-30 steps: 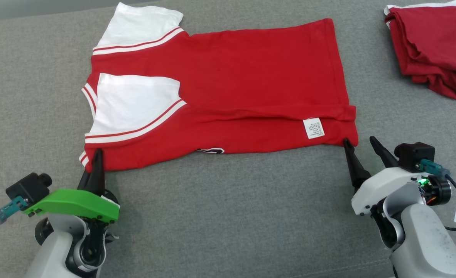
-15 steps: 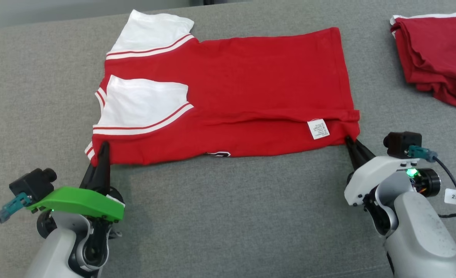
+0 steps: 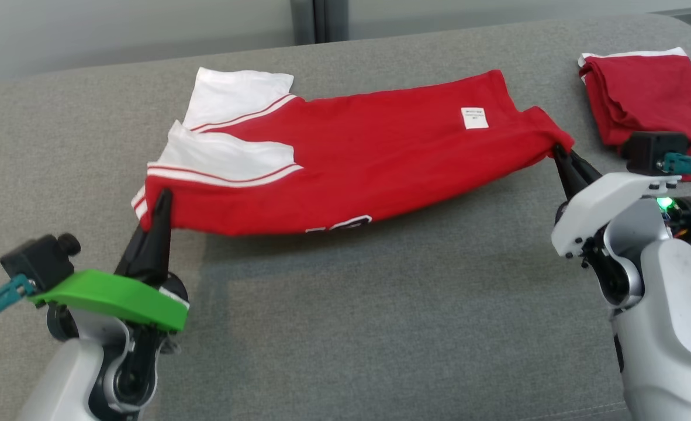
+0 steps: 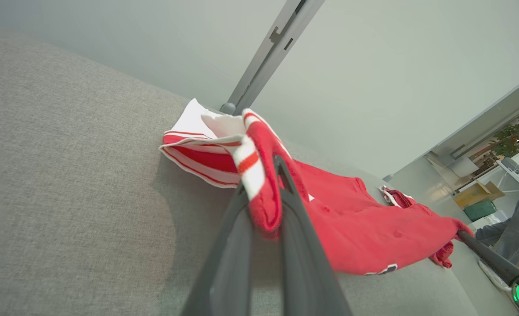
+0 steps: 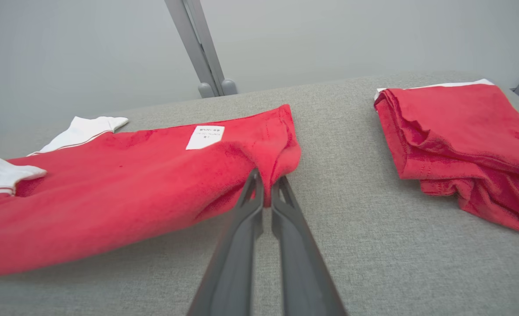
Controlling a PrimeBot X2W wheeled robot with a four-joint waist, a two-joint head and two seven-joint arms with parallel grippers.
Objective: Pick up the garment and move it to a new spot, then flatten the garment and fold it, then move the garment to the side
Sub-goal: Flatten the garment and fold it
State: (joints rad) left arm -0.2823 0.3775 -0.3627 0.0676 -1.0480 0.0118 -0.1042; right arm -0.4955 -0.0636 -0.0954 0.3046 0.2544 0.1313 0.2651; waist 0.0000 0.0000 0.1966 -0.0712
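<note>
The garment (image 3: pixel 345 164) is a red shirt with white sleeves and a small white label, folded lengthwise on the grey cushion. Its near edge hangs lifted above the surface, stretched between both grippers. My left gripper (image 3: pixel 163 202) is shut on the near shoulder corner, seen up close in the left wrist view as red and white cloth (image 4: pixel 264 193) pinched between the fingers. My right gripper (image 3: pixel 558 153) is shut on the near hem corner (image 5: pixel 266 184). The far half of the garment (image 5: pixel 110 153) still rests on the cushion.
A second folded red garment (image 3: pixel 649 99) lies at the far right of the cushion (image 3: pixel 345 327), close behind my right wrist. A pale wall with a grey post (image 3: pixel 313 20) runs behind the cushion's far edge. A person's legs show far off.
My right gripper closed on the hem corner. Both grippers then rose, lifting the near edge off the cushion. The head camera tilted up, shifting the whole view.
</note>
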